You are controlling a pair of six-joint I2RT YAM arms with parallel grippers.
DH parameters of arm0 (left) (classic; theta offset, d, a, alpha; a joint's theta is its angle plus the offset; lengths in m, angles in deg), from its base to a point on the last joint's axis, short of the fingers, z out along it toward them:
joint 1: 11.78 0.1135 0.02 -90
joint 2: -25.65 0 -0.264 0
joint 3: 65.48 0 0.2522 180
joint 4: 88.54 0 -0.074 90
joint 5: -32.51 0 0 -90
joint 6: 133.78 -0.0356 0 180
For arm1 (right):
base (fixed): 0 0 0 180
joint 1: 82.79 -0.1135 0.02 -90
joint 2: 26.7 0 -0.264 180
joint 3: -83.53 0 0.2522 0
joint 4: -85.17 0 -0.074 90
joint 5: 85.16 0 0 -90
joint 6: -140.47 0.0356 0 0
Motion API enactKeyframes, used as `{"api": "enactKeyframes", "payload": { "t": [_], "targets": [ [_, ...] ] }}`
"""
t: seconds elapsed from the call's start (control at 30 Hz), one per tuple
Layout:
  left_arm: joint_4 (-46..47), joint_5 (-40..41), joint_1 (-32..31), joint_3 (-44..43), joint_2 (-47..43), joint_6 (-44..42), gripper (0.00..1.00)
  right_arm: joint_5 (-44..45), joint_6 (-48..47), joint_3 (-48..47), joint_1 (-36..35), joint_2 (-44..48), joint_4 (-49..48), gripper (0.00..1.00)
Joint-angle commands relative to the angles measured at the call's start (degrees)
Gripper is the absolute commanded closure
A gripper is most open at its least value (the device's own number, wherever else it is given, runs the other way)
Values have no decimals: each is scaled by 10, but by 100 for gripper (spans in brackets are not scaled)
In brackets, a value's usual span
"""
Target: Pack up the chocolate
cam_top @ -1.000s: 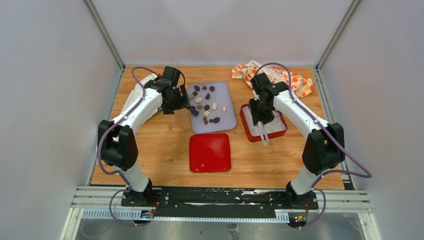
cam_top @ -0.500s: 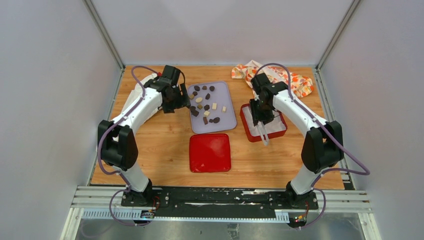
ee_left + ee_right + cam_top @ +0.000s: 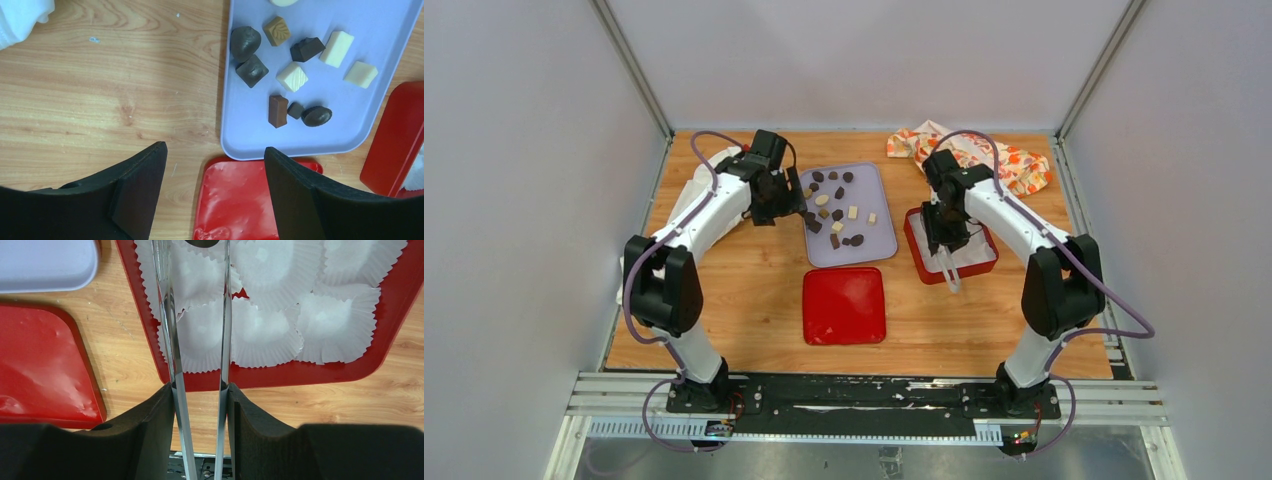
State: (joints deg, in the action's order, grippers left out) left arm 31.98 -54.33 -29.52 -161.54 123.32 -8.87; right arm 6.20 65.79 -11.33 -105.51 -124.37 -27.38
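Note:
Several pieces of chocolate (image 3: 836, 210), dark, tan and cream, lie on a lavender tray (image 3: 879, 245). In the left wrist view the chocolate (image 3: 245, 41) lies scattered on that tray (image 3: 300, 140). My left gripper (image 3: 215, 150) hangs open and holds nothing, just off the tray's left edge (image 3: 794, 205). My right gripper (image 3: 200, 387) is shut on metal tongs (image 3: 225, 315) over a red box (image 3: 300, 375) lined with white paper cups (image 3: 260, 330). A dark piece (image 3: 201, 242) shows between the tong tips at the frame's top edge.
A red lid (image 3: 844, 305) lies flat in front of the tray. The red box (image 3: 916, 250) stands to the tray's right, under my right gripper (image 3: 944, 235). A patterned orange-and-white cloth (image 3: 984, 150) is bunched at the back right.
The right arm's elbow has drifted slightly to the left. Both grippers stay where they were, and nothing was picked up or let go.

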Motion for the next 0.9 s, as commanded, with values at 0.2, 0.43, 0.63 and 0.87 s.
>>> {"api": "enactKeyframes", "payload": {
  "t": [0.2,0.43,0.63,0.87],
  "targets": [
    [3,-1,5,-25,8,-12,24,-4,6,-3,7,-32,1,83],
    [3,-3,5,-24,10,-10,24,-14,4,-14,7,-43,4,66],
    [3,-1,5,-29,12,-11,24,-28,4,-20,7,-44,4,60],
    [3,-11,5,-28,18,-8,24,-23,3,-28,7,-43,9,56]
  ]
}}
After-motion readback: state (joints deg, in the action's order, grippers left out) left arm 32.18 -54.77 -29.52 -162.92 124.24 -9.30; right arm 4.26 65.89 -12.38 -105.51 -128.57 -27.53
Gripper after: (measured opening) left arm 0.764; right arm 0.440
